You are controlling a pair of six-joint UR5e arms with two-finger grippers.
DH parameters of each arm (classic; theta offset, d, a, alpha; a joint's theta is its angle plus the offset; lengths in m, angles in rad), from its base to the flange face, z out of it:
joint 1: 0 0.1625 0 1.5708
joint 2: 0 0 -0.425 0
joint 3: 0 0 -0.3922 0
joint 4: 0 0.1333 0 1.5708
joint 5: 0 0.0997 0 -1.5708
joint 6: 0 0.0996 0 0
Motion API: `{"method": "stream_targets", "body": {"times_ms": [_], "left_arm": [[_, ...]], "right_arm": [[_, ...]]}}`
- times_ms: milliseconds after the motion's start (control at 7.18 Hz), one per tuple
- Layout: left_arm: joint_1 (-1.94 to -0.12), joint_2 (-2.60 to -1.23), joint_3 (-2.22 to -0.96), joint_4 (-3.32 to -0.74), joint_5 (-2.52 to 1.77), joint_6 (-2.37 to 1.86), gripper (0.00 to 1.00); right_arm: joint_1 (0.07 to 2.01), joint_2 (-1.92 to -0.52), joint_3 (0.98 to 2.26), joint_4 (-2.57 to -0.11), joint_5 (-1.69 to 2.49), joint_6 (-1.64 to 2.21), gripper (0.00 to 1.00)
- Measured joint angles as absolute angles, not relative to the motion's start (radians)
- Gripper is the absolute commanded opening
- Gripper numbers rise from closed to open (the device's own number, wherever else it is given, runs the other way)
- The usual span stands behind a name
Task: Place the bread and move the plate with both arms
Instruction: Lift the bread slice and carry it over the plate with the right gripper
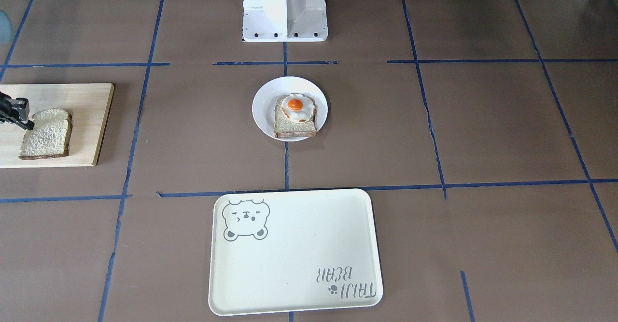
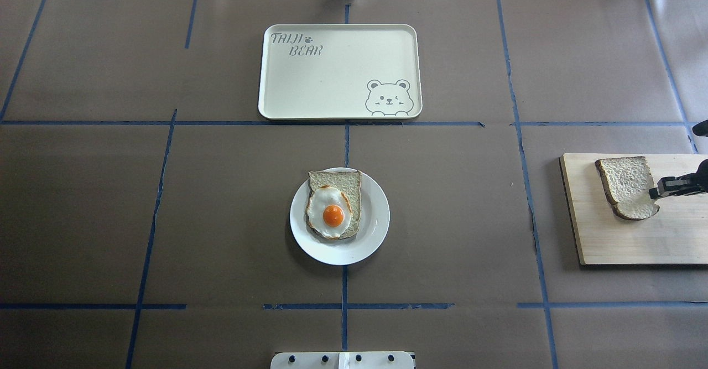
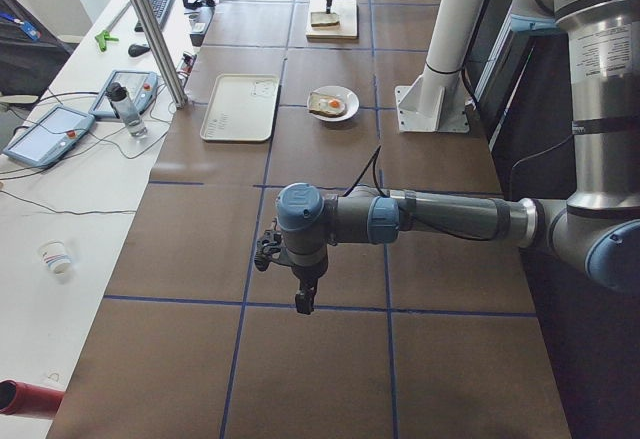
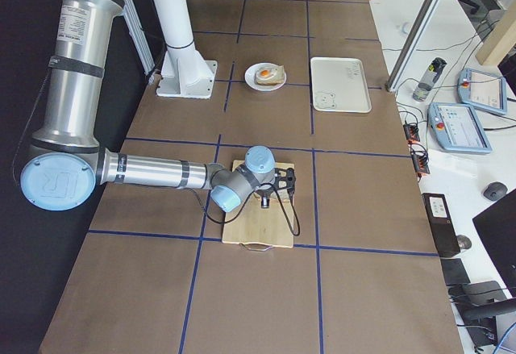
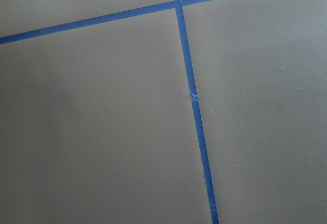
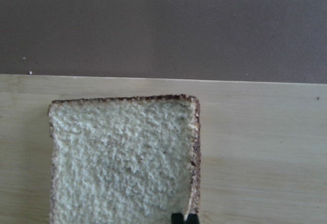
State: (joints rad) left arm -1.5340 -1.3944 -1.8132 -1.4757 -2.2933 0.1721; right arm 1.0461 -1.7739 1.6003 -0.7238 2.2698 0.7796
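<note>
The bread (image 2: 626, 183) lies on a wooden board (image 2: 619, 242) at the table's right end, and also shows in the front view (image 1: 46, 136) and the right wrist view (image 6: 122, 163). My right gripper (image 2: 656, 193) is at the slice's domed end with its fingertips (image 6: 177, 217) close together on the crust edge, which looks slightly raised. The white plate (image 2: 376, 230) sits at the table's middle and carries another slice topped with a fried egg (image 2: 332, 211). My left gripper (image 3: 302, 299) hangs over bare table far from both; I cannot tell whether it is open or shut.
A cream tray with a bear drawing (image 2: 332, 81) lies beyond the plate, on the far side from the robot base (image 1: 285, 8). Blue tape lines cross the brown table. The left wrist view shows only table and tape.
</note>
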Motion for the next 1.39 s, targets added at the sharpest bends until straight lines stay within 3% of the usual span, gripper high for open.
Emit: {"method": "stream_targets", "body": {"times_ms": [557, 975, 1392], "left_arm": [[-1.534, -1.395, -1.813, -1.476, -2.293, 0.172, 1.0], [-1.534, -1.396, -1.814, -1.476, -2.294, 0.173, 1.0], [-1.533, -1.398, -1.816, -1.476, -2.295, 0.172, 1.0]], "right_arm": [[1.134, -1.694, 1.707, -0.76, 2.465, 0.932, 0.0], [1.093, -1.463, 1.744, -0.801, 2.508, 1.168, 0.0], [0.905, -1.236, 1.738, -0.803, 2.388, 1.338, 0.0]]}}
